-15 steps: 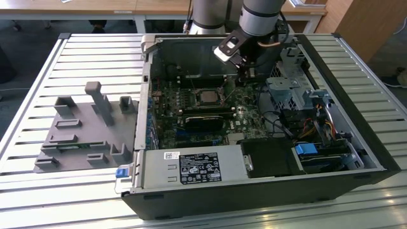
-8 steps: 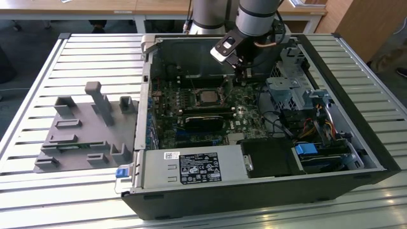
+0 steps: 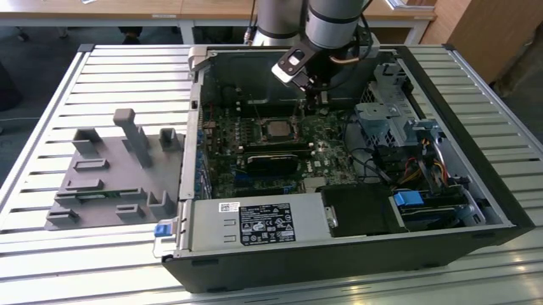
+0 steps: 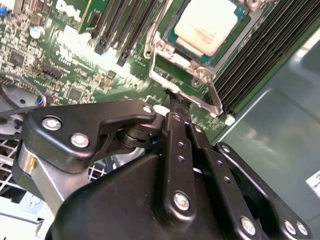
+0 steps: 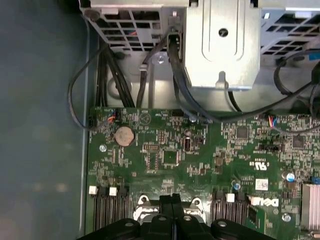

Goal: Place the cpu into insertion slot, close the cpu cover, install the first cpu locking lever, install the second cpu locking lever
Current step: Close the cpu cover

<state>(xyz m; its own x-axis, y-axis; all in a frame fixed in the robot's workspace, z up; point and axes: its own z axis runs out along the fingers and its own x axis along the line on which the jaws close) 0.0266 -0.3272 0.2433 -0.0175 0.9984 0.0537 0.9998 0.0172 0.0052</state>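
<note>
The jaws are closed tight, with nothing seen between them. They point down into the open computer case (image 3: 500,210) on the table (image 3: 42,101). Just in front of the jaws' tip sits the cpu (image 4: 205,24), lying flat in the insertion slot (image 3: 263,129). The shiny cpu cover (image 4: 172,75) lies around the chip, between it and the jaws. A thin metal lever (image 4: 215,100) is right beside the tip. The green board (image 5: 170,150) spreads out under the jaws.
</note>
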